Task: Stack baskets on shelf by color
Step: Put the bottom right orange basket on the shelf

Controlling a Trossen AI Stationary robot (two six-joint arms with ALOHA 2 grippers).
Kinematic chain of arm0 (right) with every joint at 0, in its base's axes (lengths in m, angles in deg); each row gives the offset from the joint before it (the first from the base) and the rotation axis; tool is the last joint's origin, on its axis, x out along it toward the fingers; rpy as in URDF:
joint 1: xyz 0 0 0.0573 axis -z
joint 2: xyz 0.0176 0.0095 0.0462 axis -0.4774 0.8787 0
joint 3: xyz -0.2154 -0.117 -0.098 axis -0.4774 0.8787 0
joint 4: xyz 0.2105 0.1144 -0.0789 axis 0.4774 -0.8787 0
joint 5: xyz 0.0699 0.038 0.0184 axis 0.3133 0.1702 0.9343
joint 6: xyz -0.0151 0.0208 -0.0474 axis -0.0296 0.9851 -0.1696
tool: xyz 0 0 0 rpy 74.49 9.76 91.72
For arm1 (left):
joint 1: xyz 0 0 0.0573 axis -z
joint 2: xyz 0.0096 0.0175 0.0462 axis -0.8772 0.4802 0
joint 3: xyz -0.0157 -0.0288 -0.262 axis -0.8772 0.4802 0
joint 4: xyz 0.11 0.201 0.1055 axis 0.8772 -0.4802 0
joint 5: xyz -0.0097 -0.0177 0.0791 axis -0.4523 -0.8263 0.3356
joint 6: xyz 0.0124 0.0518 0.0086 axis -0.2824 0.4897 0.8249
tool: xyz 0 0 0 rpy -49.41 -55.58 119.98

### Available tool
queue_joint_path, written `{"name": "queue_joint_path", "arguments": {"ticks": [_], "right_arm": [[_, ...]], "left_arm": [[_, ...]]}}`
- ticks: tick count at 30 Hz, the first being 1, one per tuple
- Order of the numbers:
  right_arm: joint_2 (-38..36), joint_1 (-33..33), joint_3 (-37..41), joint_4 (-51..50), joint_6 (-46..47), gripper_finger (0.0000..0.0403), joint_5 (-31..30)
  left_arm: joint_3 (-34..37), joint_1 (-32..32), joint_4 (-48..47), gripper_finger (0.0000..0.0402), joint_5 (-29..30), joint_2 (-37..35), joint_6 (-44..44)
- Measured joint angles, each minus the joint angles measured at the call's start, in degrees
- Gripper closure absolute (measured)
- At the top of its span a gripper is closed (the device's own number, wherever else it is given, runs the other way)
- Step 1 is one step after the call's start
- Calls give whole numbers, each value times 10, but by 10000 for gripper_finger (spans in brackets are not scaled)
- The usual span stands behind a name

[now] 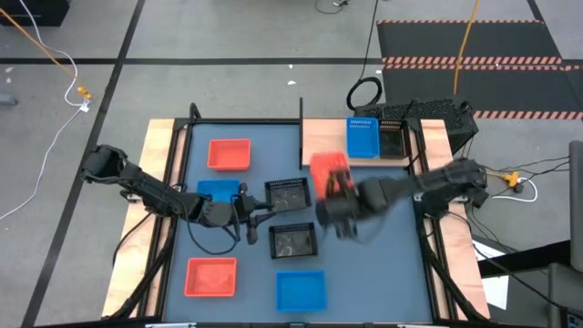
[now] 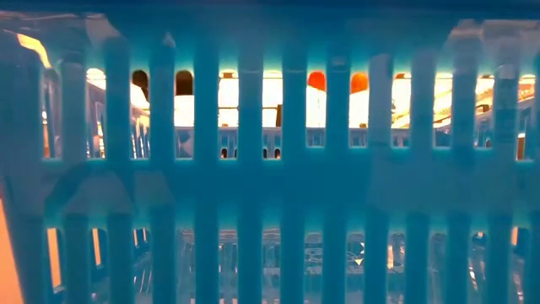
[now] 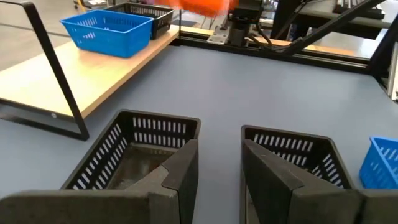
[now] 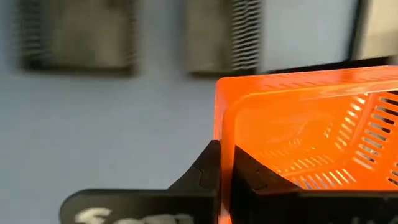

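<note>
My right gripper (image 1: 338,199) is shut on a red-orange basket (image 1: 328,170), held over the table just near of the shelf (image 1: 321,137). A blue basket (image 1: 363,137) and a black mesh basket (image 1: 393,138) stand on the wooden shelf. My left gripper (image 1: 258,217) is open and hovers higher than the two black baskets (image 1: 290,193) (image 1: 292,240), touching neither. On the table lie two more red-orange baskets (image 1: 229,153) (image 1: 211,276) and two blue ones (image 1: 219,189) (image 1: 301,290). The low view is filled by a blue basket wall (image 2: 270,169). My right gripper pinches the red-orange basket's side wall near a corner (image 4: 225,134), one finger (image 4: 208,171) outside the wall and the other (image 4: 252,174) inside. The basket is lifted clear of the table and juts out beyond the fingers.
The shelf's thin black post (image 1: 301,114) stands at its left end, and its black foot (image 3: 56,93) shows in the left wrist view. Bare wood lies on the shelf left of the blue basket. Wooden strips (image 1: 159,182) edge the table. Cables lie on the floor beyond.
</note>
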Motion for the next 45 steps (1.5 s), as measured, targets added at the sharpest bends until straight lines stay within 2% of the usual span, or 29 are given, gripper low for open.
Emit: {"name": "queue_joint_path", "arguments": {"ticks": [5,8,13,17,24,31,36,45], "right_arm": [[0,157,3,49,-90,402,9],[2,238,14,99,-124,402,53],[6,303,62,215,-182,403,140],[38,319,104,272,-213,403,152],[108,333,110,270,-217,403,146],[107,335,110,267,-197,403,150],[104,335,110,267,-173,398,152],[105,335,110,271,-180,347,153]], "left_arm": [[0,-6,2,275,1,-4,13],[0,-17,0,275,1,-7,57],[0,-56,-4,275,3,-8,165],[0,-103,-10,275,3,-8,203],[0,-162,-38,275,-6,-8,206],[0,-196,-5,275,-7,-8,254],[0,-212,13,275,-42,-8,274],[0,-213,-21,275,-49,-8,231]]}}
